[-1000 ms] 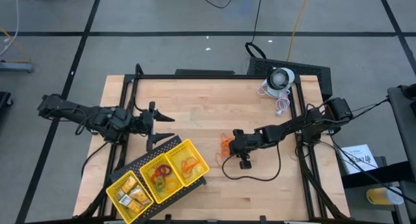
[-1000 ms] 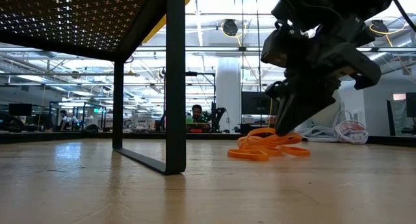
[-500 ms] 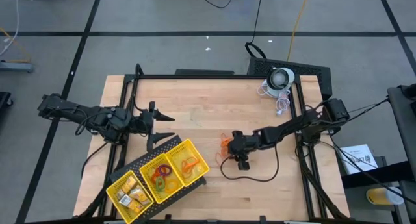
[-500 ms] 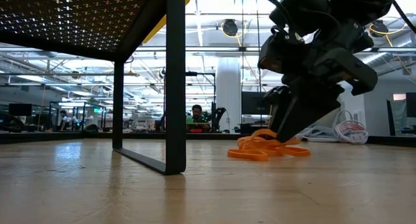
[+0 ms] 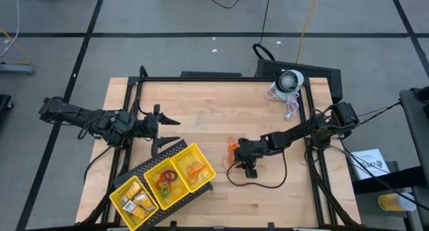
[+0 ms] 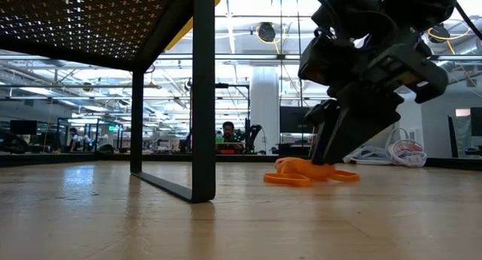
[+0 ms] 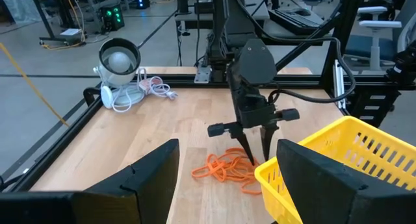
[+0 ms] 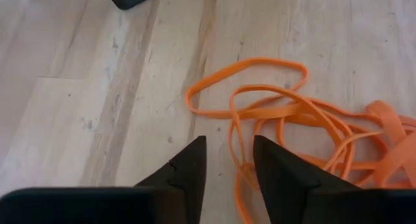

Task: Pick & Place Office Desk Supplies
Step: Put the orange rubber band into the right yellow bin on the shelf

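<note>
Fingers of the right gripper (image 8: 224, 160) stand slightly apart, straddling one strand of the orange rubber-band loops (image 8: 286, 113) near the surface's centre; the left gripper (image 5: 163, 118), open, waits far off.

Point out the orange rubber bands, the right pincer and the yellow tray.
orange rubber bands (image 8: 279, 110): right wrist view, tangled loops.
right pincer (image 7: 256, 156): left wrist view, between fingertips.
yellow tray (image 5: 198, 149): high view, rim.
</note>
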Controlling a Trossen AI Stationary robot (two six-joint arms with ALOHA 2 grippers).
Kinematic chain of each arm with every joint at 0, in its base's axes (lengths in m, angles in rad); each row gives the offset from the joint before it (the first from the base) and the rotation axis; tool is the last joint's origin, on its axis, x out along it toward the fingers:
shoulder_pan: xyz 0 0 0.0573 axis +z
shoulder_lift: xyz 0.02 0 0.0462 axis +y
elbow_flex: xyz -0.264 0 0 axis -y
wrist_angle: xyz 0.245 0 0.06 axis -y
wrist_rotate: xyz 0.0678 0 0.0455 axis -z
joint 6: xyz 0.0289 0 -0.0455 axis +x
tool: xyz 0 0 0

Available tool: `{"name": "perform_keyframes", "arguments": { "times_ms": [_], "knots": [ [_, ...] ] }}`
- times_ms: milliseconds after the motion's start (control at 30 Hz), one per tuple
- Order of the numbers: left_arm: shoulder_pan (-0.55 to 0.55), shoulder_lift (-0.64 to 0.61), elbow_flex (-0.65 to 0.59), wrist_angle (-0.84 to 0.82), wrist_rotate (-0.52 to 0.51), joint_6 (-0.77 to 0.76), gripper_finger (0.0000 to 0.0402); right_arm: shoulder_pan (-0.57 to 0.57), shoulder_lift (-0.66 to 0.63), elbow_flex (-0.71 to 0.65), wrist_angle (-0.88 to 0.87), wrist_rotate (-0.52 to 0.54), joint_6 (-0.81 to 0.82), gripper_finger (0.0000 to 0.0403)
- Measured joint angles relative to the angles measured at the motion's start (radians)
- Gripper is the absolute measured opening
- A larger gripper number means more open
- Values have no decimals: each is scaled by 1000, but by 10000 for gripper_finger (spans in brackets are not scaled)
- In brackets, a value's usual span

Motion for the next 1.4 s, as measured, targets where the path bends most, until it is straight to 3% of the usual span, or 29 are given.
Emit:
{"name": "perform_keyframes", "arguments": {
  "times_ms": [433,600,733,1067,1200,1400],
  "knots": [
    [0,0,0,1,0,-1,269,12,7,0,-6,7,-53,42],
    [0,0,0,1,0,-2,269,13,35,0,15,7,-56,33],
    [0,0,0,2,0,-2,269,13,52,-1,63,4,-49,50],
    [0,0,0,2,0,-4,269,13,42,0,110,7,-52,142],
    [0,0,0,6,0,-2,269,12,68,0,130,7,-33,146],
    [0,0,0,9,0,-2,269,11,97,0,163,-20,-27,120]
  ]
}}
